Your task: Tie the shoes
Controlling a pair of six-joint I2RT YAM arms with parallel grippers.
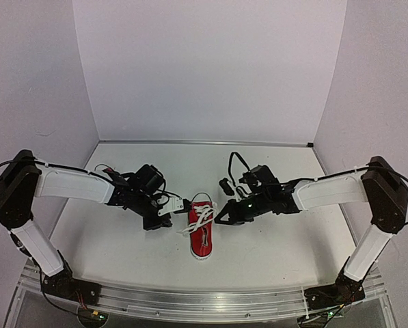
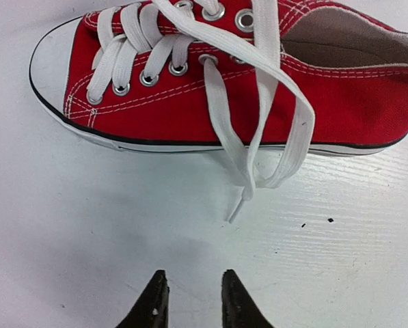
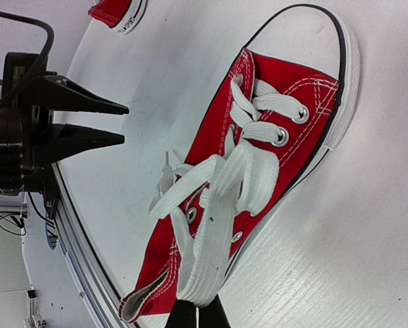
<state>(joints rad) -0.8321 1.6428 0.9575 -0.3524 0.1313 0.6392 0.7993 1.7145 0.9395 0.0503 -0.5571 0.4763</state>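
One red shoe (image 1: 202, 240) with white laces lies on the white table between my grippers. My right gripper (image 3: 198, 316) (image 1: 221, 219) is shut on a loop of its white lace (image 3: 214, 246), held up over the eyelets near the heel. My left gripper (image 2: 193, 301) (image 1: 178, 207) is open and empty, just off the shoe's (image 2: 190, 102) side. A lace loop and the aglet (image 2: 234, 210) hang onto the table in front of the left gripper. Only the edge of a second red shoe (image 3: 118, 12) shows, at the top of the right wrist view.
White walls close in the table (image 1: 121, 239) at the back and sides. A metal rail (image 1: 190, 302) runs along the near edge. A small black part (image 1: 225, 184) hangs by the right arm's cable. The left gripper also shows in the right wrist view (image 3: 115, 123).
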